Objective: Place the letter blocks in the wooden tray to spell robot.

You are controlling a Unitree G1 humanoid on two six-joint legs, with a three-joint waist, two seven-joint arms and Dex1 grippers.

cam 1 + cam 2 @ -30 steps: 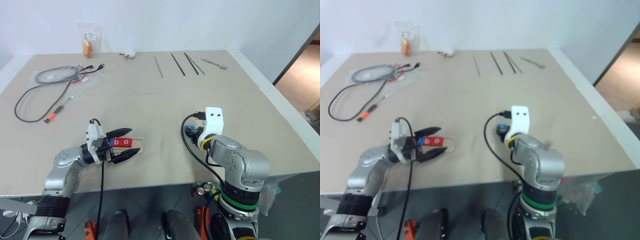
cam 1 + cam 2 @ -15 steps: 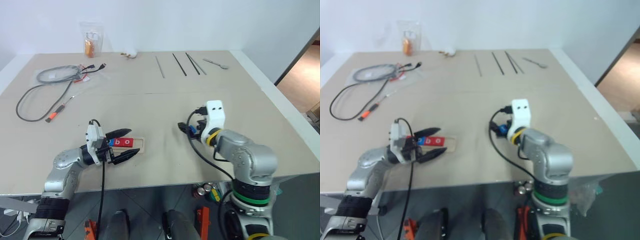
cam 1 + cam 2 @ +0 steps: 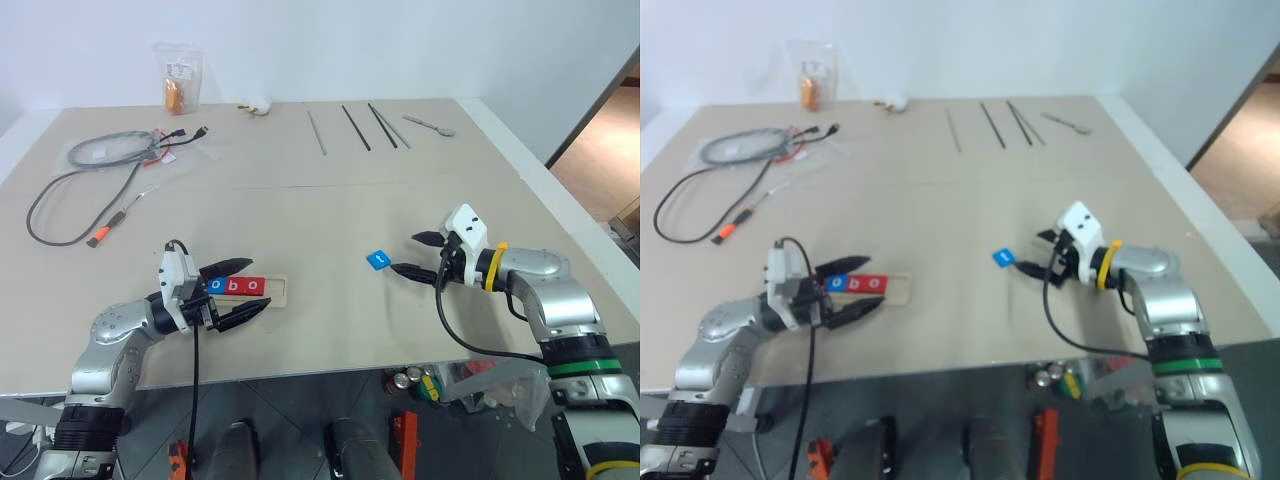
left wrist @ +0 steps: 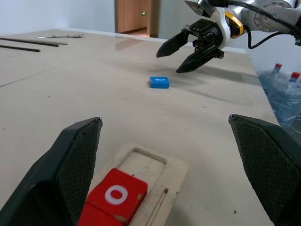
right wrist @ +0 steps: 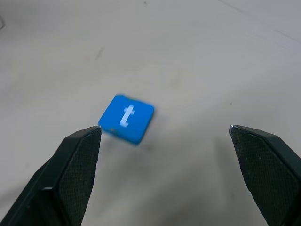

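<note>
Right wrist view: your blue t block [image 5: 127,117] lies flat on the table [image 3: 300,210], framed between spread fingers.
Your right gripper [image 3: 415,254] sits just beside it, empty and wide, apparently lined up for a pick. Your left gripper [image 3: 243,290], also spread, brackets the wooden tray [image 3: 278,291] where red and blue blocks [image 3: 238,286] already sit, hovering above it; the tray's end slot looks free for t.

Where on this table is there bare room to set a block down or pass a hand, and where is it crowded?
Bare table runs between the wooden tray and the blue t block, and across the middle up to the thin dark rods. The tray's right end slot looks empty. Crowded: the left gripper straddling the tray's blocks, the cables far left, and the open right gripper beside the t block.
</note>
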